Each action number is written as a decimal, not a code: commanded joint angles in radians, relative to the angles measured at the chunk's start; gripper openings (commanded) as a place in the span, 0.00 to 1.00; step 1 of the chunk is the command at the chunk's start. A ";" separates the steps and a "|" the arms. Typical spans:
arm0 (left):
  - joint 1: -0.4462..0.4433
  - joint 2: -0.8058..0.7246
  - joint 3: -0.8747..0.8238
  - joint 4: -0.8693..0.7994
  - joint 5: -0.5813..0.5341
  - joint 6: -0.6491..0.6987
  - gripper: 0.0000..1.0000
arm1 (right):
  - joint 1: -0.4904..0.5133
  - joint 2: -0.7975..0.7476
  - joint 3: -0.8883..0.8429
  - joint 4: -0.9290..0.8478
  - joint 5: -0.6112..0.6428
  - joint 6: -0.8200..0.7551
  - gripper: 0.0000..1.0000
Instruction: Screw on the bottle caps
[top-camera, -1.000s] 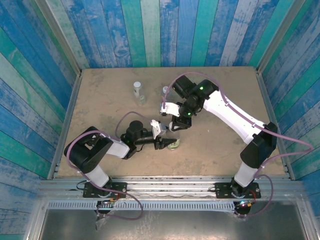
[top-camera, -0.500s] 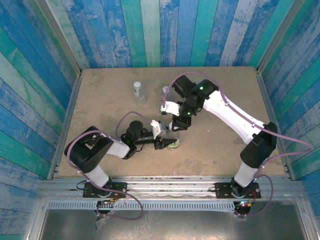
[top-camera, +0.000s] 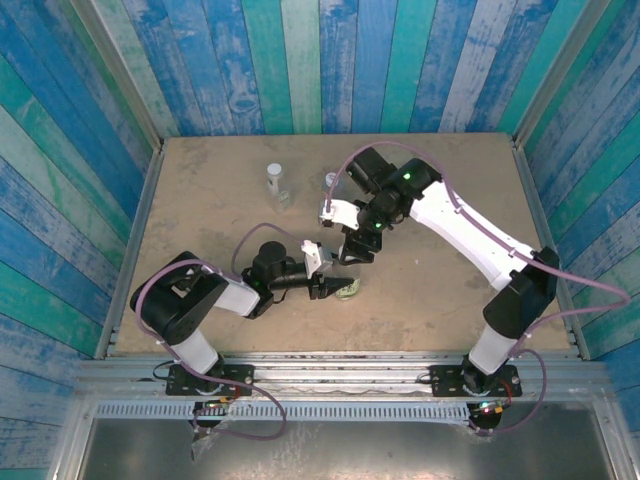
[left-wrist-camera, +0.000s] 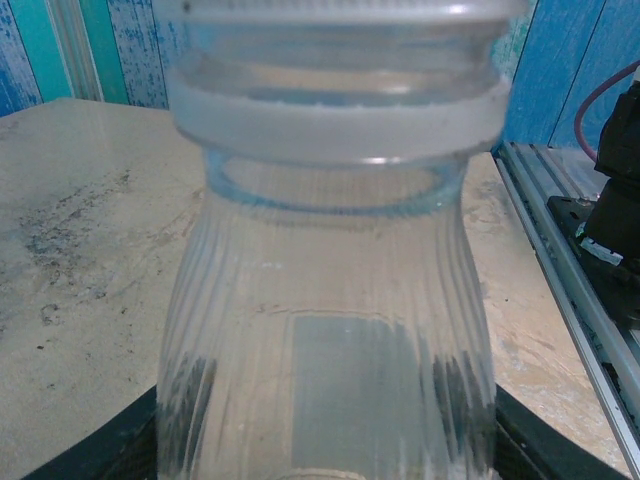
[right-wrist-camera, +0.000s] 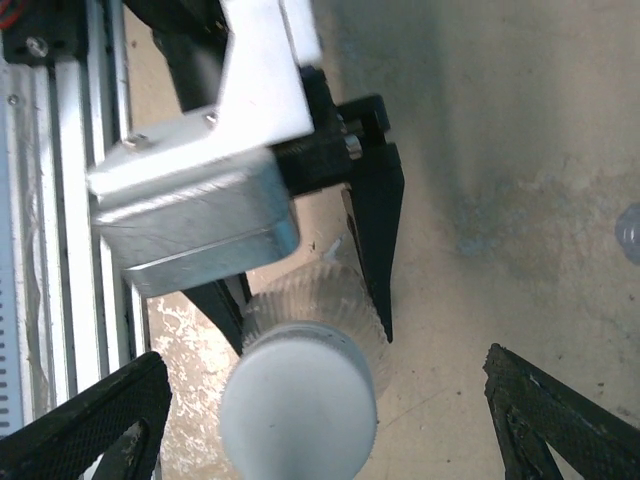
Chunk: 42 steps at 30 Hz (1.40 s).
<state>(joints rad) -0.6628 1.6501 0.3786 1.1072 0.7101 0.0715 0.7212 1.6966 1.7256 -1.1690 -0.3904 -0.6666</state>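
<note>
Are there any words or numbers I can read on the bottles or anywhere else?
No words or numbers can be read.
Front bottle: the green-yellow label is too small to read from above. Up close there is a grey patch behind the plastic with no letters.
Back bottle and its neighbour: too small to tell.
White cap: blank.
</note>
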 joint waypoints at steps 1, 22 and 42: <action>0.001 0.056 -0.027 -0.126 -0.018 -0.002 0.59 | -0.004 -0.080 -0.024 0.036 -0.090 -0.003 0.84; 0.001 0.047 -0.033 -0.129 -0.026 -0.009 0.59 | -0.045 -0.302 -0.390 0.396 0.022 0.757 0.51; 0.000 0.054 -0.013 -0.151 -0.021 -0.007 0.59 | -0.050 -0.275 -0.457 0.369 0.013 0.716 0.38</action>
<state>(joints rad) -0.6628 1.6558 0.3752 1.1210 0.7128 0.0708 0.6735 1.4143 1.2995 -0.7578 -0.3832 0.0631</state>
